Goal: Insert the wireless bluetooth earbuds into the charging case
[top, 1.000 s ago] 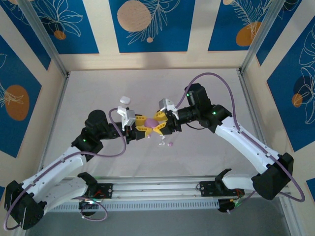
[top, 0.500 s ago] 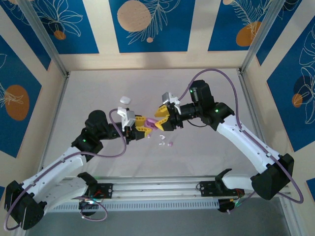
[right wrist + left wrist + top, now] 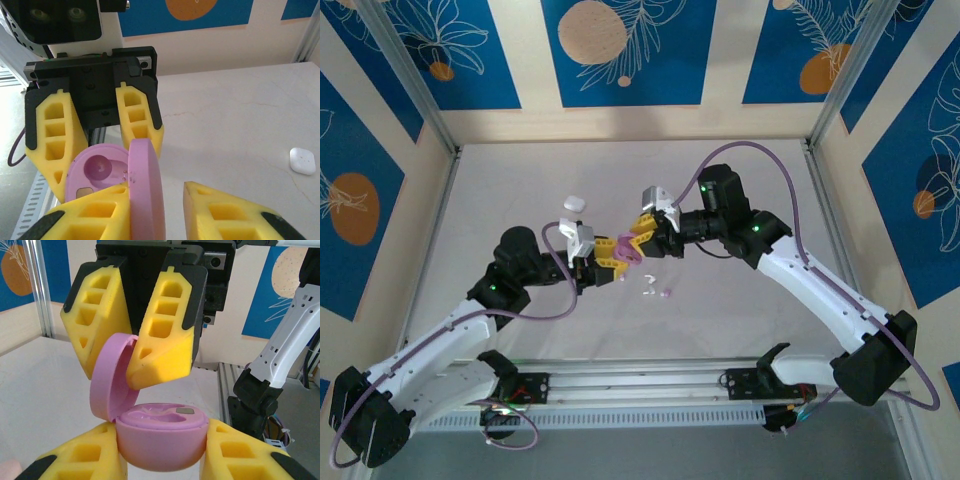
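- Risk: the right fingers straddle the hinged lid. They are partly open, with one finger against the lid and a gap at the other. A harder push could strain the hinge or twist the case out of its hold.
- Risk: the left fingers are closed on the rounded base of the pink charging case. The glossy shell could slip.
- The case stands open, and its moulded wells look empty.
- The earbuds lie loose on the counter, near the case at its 5 o'clock. They are tiny and easily flicked away.
- A white case lies shut at 10 o'clock, its contents hidden.
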`<move>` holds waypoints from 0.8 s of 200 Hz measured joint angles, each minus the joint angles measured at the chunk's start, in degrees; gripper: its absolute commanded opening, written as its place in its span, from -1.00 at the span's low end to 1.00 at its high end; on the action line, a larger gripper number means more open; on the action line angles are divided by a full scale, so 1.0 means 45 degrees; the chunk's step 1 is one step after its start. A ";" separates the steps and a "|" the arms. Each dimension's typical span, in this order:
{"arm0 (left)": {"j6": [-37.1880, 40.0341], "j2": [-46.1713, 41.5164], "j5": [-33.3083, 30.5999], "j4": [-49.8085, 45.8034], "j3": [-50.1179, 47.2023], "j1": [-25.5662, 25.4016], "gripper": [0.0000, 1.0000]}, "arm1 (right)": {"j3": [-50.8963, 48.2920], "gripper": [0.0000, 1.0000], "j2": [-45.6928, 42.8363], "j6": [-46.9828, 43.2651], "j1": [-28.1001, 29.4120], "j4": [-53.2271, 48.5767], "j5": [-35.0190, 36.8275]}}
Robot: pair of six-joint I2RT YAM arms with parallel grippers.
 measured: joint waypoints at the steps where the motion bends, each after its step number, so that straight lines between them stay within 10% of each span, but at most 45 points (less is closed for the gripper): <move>1: 0.0000 0.0000 0.0000 0.0015 -0.0010 0.0000 -0.41 | 0.0000 -0.47 0.0000 0.0005 0.0000 -0.0005 0.0005; 54: -0.0223 0.0000 0.0034 0.0573 -0.0233 -0.0005 -0.08 | 0.0185 -0.85 0.0005 -0.0253 0.0155 -0.0306 0.0316; 107: -0.0199 -0.0034 -0.0345 0.0733 -0.0248 -0.0019 0.42 | 0.0835 -0.86 0.0024 -0.0534 0.0894 -0.0680 0.1360; 160: -0.0287 0.0073 -0.0437 0.0549 -0.0209 -0.0029 0.49 | 0.0840 -0.86 0.0024 -0.1180 0.1763 -0.1098 0.3186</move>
